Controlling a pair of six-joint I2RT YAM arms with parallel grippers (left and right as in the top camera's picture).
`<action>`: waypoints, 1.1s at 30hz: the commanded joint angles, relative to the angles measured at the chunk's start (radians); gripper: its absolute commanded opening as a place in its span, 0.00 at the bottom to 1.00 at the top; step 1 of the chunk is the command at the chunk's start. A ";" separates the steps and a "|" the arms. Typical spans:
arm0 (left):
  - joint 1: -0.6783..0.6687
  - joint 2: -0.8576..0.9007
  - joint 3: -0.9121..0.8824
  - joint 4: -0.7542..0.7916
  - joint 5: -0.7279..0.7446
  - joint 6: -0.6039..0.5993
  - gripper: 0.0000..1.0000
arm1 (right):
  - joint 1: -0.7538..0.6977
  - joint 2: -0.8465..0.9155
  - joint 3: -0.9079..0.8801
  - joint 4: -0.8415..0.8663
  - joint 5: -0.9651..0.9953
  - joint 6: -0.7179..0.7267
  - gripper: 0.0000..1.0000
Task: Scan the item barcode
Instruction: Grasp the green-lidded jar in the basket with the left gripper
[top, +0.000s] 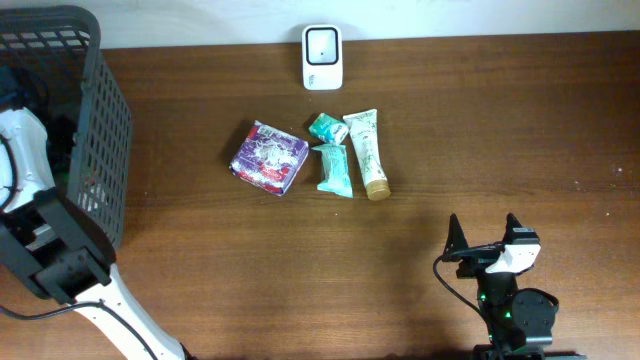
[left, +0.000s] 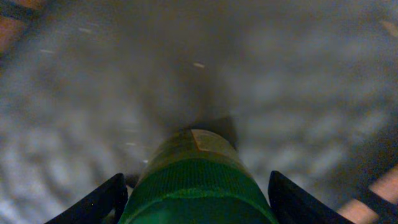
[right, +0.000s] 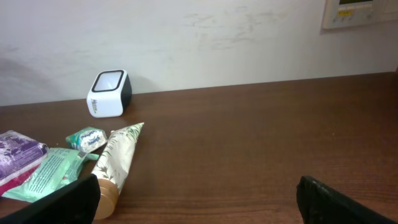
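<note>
Left gripper (left: 196, 186): down in the basket (top: 108, 110) at upper left, fingers either side of a green-capped item (left: 194, 158); clamped or not, cannot tell
Right gripper (top: 483, 226): jaws apart, empty, lower right
Scanner (top: 322, 57): top centre, nothing presented to it
Progress: early; by my judgement, lift and scan remain

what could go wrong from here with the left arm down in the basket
The left hand straddles a green bottle in the basket, but the blurred view doesn't show a firm grip; it could slip on lifting. The tall basket wall might snag the bottle coming out. The purple packet lies near the scanner and could get knocked.
</note>
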 joint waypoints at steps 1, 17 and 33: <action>0.007 0.011 0.006 -0.012 -0.136 0.008 0.71 | 0.008 -0.006 -0.007 -0.004 0.008 0.003 0.99; 0.007 0.011 0.024 -0.062 -0.051 0.016 0.69 | 0.008 -0.006 -0.007 -0.004 0.008 0.003 0.99; 0.007 0.011 0.440 -0.259 0.002 -0.026 0.47 | 0.008 -0.006 -0.007 -0.004 0.008 0.003 0.99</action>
